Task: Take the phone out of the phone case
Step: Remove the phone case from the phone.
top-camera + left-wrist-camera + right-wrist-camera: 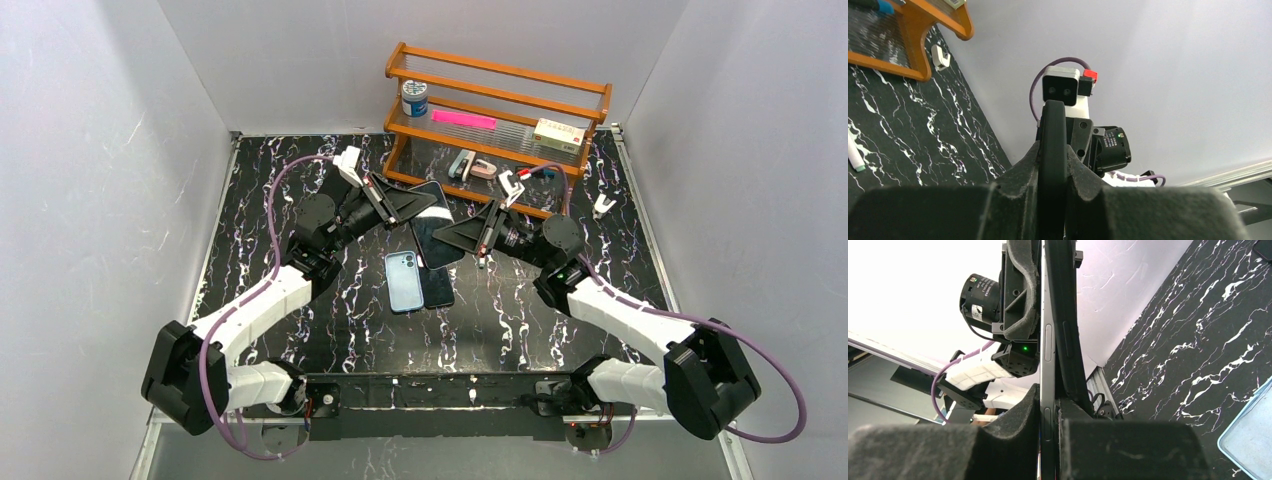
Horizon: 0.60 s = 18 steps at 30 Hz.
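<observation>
Above the table's middle, the left gripper holds the dark phone case (432, 225) and the right gripper the phone, on edge between them. In the left wrist view my left gripper (1053, 160) is shut on the thick black edge of the phone case (1053, 135). The right wrist view shows my right gripper (1048, 412) shut on the phone (1048, 345), whose grey side with buttons runs up between the pads. There the black phone case (1068, 335) stands a little off the phone's right side. From above, the left gripper (422, 206) grips from the back left and the right gripper (447, 238) from the right.
A light blue phone (403, 281) lies flat in front of the grippers, overlapping a black slab (438, 287). A wooden rack (497, 110) at the back holds a jar (414, 97), a pink bar (463, 119) and a box (559, 133). A white clip (603, 206) lies at the right.
</observation>
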Available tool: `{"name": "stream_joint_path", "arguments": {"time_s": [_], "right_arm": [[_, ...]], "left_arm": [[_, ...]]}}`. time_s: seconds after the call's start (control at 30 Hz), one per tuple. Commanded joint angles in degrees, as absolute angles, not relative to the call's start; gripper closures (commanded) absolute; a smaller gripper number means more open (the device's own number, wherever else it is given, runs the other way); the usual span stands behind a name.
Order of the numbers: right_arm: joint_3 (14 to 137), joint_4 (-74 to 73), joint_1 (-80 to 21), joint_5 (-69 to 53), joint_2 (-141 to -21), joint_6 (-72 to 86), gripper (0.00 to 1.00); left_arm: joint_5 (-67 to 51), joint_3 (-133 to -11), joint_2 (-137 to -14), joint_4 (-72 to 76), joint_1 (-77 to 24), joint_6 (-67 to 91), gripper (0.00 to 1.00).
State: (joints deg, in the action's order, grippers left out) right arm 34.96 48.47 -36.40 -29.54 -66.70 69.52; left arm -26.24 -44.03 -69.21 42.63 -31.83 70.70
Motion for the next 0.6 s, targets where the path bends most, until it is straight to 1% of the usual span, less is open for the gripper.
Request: {"name": "stream_joint_path", "arguments": {"time_s": [0.0,0.07,0.13,0.17,0.2,0.27,0.33,0.37,0.57], "right_arm": [[39.6,54.8,-33.9,-27.2,-66.3,68.7,0.99],[39.8,54.6,-32.8,-27.8,-65.8,69.2,0.99],[40.4,54.1,-32.1,-28.3,-65.4,69.4,0.99],[40.7,53.6,-31.8,-28.4,-65.1,69.3,0.99],[41.0,53.2,-31.5,-28.3,-64.9,69.3,0.99],[41.6,52.1,-30.8,-28.0,-64.4,69.3,0.99],[42.2,51.1,-30.1,-27.5,-64.1,69.3,0.99],[42.5,50.8,-30.0,-27.3,-64.1,69.4,0.99],[44.0,49.9,-29.5,-25.6,-64.2,70.3,0.99]], "left_arm": [[-28.6,-47.5,-67.3,35.6,-35.4,65.4,0.75],[-25.8,-48.2,-66.3,32.1,-35.4,62.7,0.62],[-23.2,-48.7,-65.1,29.0,-35.3,59.7,0.47],[-22.0,-48.9,-64.4,27.3,-35.2,58.7,0.36],[-20.4,-49.0,-63.7,25.7,-35.2,57.7,0.29],[-17.4,-48.7,-62.1,23.1,-35.2,56.9,0.19],[-15.6,-47.7,-60.8,22.5,-35.2,56.7,0.13],[-15.0,-47.3,-60.2,22.3,-35.1,56.7,0.11],[-15.7,-45.1,-58.7,20.9,-35.1,56.6,0.11]]}}
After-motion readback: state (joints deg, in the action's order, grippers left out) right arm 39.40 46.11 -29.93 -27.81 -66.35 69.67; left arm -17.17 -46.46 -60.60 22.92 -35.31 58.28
